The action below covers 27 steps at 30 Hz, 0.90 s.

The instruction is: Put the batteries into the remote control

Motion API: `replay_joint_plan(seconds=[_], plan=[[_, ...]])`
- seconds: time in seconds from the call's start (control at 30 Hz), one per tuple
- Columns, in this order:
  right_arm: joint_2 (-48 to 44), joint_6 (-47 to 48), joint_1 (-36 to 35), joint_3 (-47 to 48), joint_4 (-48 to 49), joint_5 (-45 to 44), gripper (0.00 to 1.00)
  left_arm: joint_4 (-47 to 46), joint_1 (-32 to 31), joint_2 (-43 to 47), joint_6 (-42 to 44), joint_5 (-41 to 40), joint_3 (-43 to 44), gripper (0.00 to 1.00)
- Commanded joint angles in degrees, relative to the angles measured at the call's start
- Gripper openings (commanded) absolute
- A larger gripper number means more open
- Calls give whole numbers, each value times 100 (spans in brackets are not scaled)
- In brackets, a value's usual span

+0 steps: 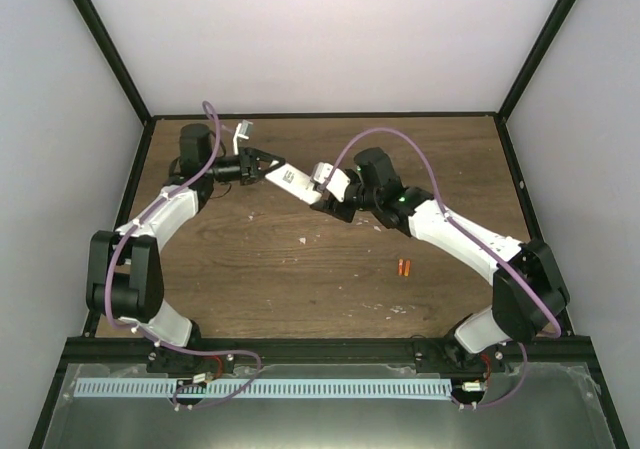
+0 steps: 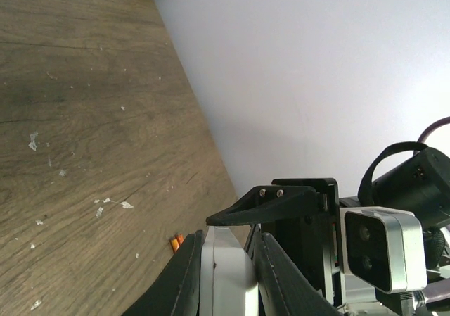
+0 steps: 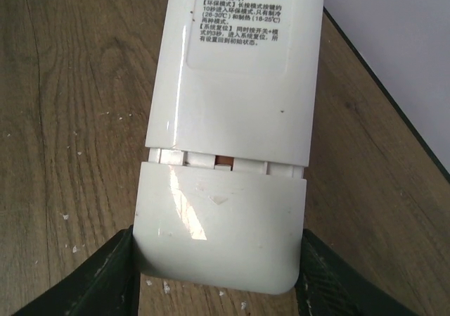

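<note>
I'm holding the remote above the worktop, upper middle of the frame, left gripper and right gripper each clamping an end. Batteries are lying loose lower right.

You see a glossy white remote control with black printed characters and a small brown-orange patch at its seam. Two orange batteries sit at four o'clock on the brown wood-grain table, which is flecked white. The cables are purple.
</note>
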<state>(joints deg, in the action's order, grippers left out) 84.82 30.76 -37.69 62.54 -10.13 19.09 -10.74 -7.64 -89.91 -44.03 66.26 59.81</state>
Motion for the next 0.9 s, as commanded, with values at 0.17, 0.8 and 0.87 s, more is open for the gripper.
replay_joint_plan(seconds=[0.17,0.8,0.87], plan=[[23,45,-27,71,-675,-93,40,1182,19,-131,1061,-619,630,0],[529,174,-28,250,-1475,-604,41,2139,20,-93,1767,-1635,991,0],[522,195,-28,203,-1472,-579,41,2162,22,-96,1791,-1710,1010,0]])
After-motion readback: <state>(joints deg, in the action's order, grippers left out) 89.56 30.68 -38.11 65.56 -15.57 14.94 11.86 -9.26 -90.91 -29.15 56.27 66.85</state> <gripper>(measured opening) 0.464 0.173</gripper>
